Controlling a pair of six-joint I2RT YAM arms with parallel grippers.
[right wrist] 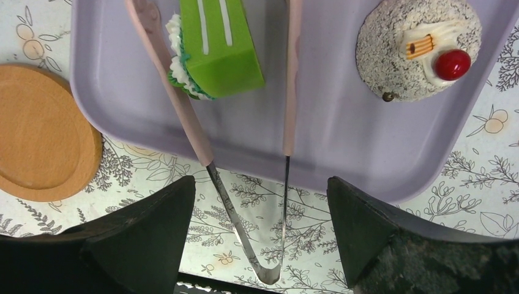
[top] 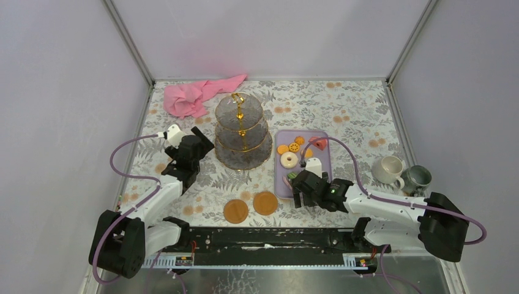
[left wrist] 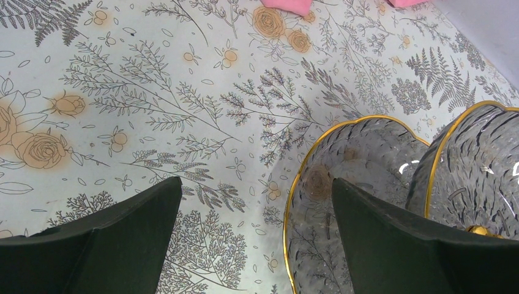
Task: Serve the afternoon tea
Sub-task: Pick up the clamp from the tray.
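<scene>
Top external: three-tier glass stand [top: 242,131] is upright mid-bench [top: 343,110], gold stem vertical.

Left wrist: my left gripper [left wrist: 257,184] is just left of the stand's bottom tier, jaws spread wide and holding nothing. The tier's gold rim shows between my fingers, and my right finger [left wrist: 398,245] overlaps the plate edge in view. Can't tell if it touches.

Lilac tray [top: 324,165] lies just right of the stand, close to the bottom tier. Small orange biscuits [top: 294,147] sit at the tray end level with the stand, with the doughnut [top: 289,160] just nearer me.

Right wrist: my right gripper [right wrist: 258,184] hangs over the tray end farthest from the stand, released, jaws wide, gripping nothing. Pink tongs [right wrist: 176,101] have their arms on the tray. Their metal hinge end sticks out past the tray edge over the bench, between my fingers. Green cake slice [right wrist: 217,49] lies between the tong arms. Speckled cupcake [right wrist: 416,55] with a red cherry is on the tray, on the side of the tongs away from the stand.

Two wooden coasters [top: 235,211] lie side by side on the bench in front of the stand, nearer me and beside the tray. Cream mug [top: 387,169] and grey-green mug [top: 417,178] stand together well right of the stand, beyond the tray. Pink cloth [top: 196,95] is crumpled behind the stand, to its left.
</scene>
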